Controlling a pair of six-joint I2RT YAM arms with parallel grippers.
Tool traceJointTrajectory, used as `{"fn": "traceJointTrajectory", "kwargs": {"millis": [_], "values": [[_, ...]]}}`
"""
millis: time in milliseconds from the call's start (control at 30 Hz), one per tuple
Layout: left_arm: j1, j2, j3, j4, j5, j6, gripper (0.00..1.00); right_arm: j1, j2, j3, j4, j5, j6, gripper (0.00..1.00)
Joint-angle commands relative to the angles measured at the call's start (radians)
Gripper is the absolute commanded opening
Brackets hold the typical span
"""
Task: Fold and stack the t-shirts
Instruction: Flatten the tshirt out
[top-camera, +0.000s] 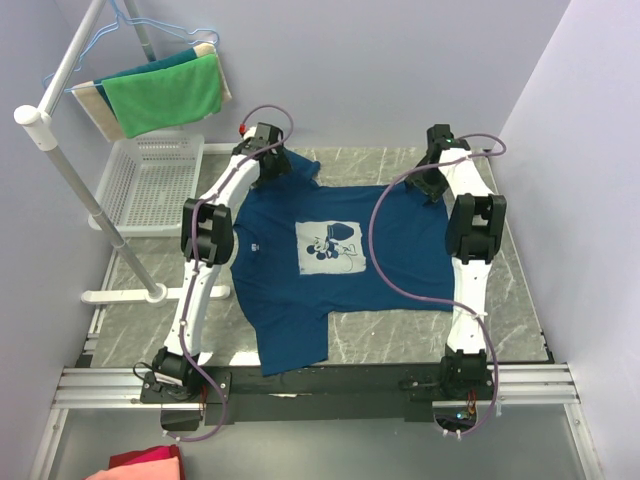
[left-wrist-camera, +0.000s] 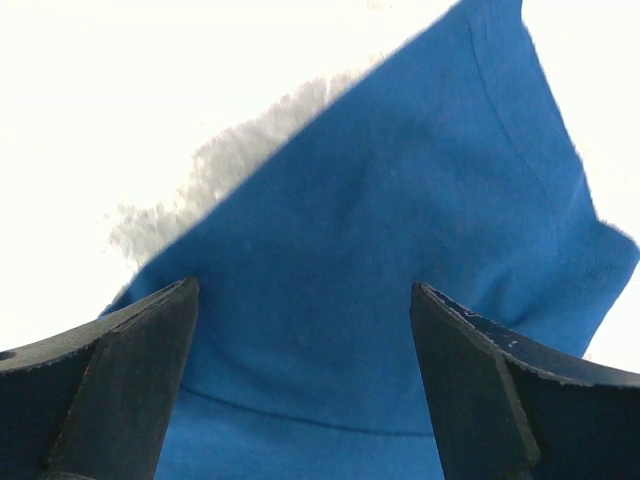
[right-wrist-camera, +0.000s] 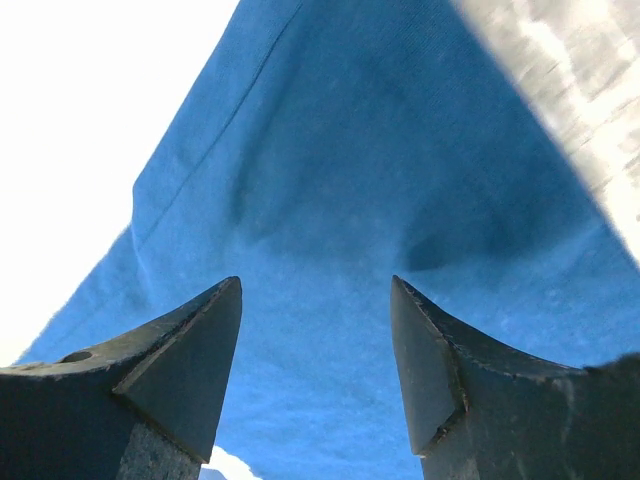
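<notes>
The left gripper (left-wrist-camera: 305, 300) is spread wide, holding nothing, right over the far sleeve of the t-shirt (top-camera: 290, 300). The t-shirt lies flat on the table (top-camera: 400, 335), its long way running left to right, neck on the left. The right gripper (right-wrist-camera: 315, 290) is spread too, over the far hem corner. Bare table shows in front.

Top view evenly lit, soft shadows, 2 wrist views blown out white around the t-shirt (left-wrist-camera: 380, 300), table (right-wrist-camera: 565, 100) blurred.
</notes>
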Motion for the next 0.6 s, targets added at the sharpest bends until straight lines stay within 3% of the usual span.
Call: {"fn": "traceJointTrajectory", "kwargs": {"millis": [0,367,567], "values": [[0.017,0.023,0.013,0.07,0.032,-0.017,0.92,-0.036,0.003,0.031,0.053,-0.056,0.046,0.68],[0.038,0.055,0.024,0.218,0.06,-0.03,0.93,-0.062,0.007,0.031,0.106,-0.148,0.058,0.68],[0.055,0.034,0.001,0.32,0.084,-0.03,0.95,-0.062,-0.014,0.038,0.111,-0.112,0.018,0.68]]}}
